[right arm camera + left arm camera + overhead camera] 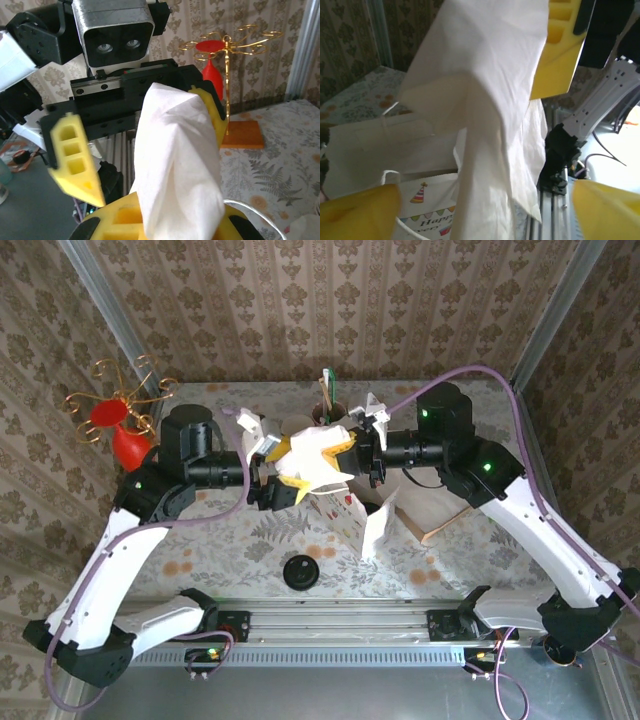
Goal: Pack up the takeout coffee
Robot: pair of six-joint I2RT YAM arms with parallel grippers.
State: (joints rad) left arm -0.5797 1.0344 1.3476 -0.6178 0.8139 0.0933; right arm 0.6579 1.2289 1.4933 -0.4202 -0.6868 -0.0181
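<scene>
right jaws are clamped on a crumpled white tissue-paper sheet [175,165], left jaws spread wide around its other end, likely a handover of padding above the white paper bag [372,530] on the floral bench [200,550]. a round black plastic lid [300,571] near the front rail [340,618] may top the takeout coffee; from above i cannot tell.

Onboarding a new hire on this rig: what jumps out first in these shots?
A crumpled white napkin hangs mid-table between the two arms. The right gripper pinches it, and the left gripper stands open beside it. A red and gold ornament stands at the far left edge, and a lone black lid lies on the table near the arm bases.
</scene>
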